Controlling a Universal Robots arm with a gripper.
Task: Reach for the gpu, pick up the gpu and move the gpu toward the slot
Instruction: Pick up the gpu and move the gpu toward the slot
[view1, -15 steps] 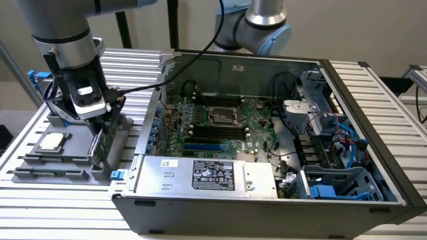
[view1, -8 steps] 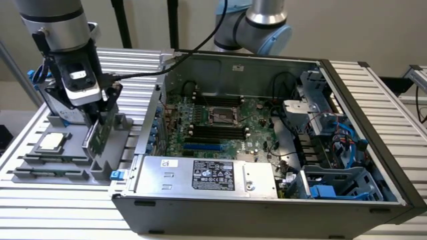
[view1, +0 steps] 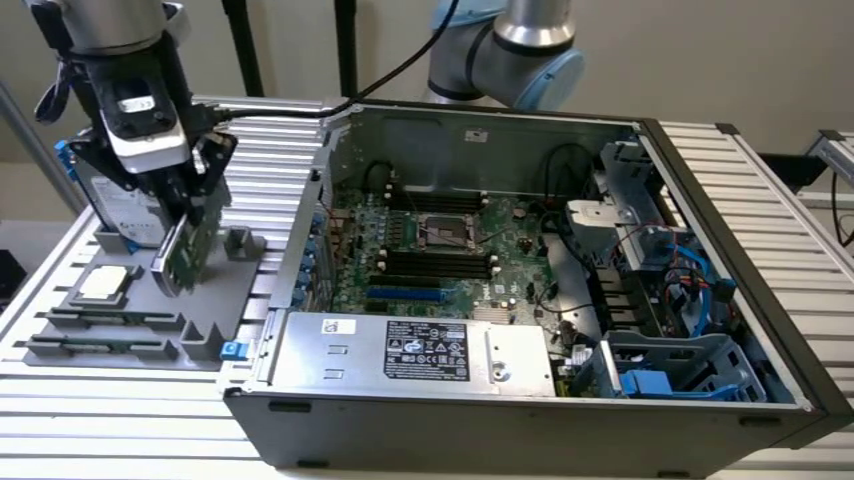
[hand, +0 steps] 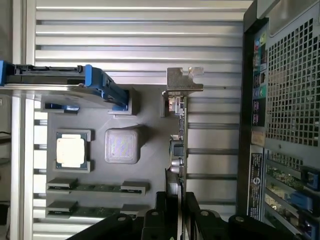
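- Green gpu (view1: 184, 250) is held on edge above the grey tray (view1: 240, 282), at nine o'clock of the computer case (view1: 534, 425).
- We see the gripper (hand: 175, 205) pinching its top edge; we judge the board light, stiff and fragile.

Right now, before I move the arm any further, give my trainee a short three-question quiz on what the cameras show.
1. True or false: the gpu sits in a slot on the motherboard.
2. Multiple choice: the gripper is closed on A) a hard drive, B) the gpu, C) a memory stick.
3. Fill in: the square chip lies on the grey ____ at the exterior view's left of the computer case.

Key: 1 false, the card is held over the tray, outside the case; 2 B; 3 tray.
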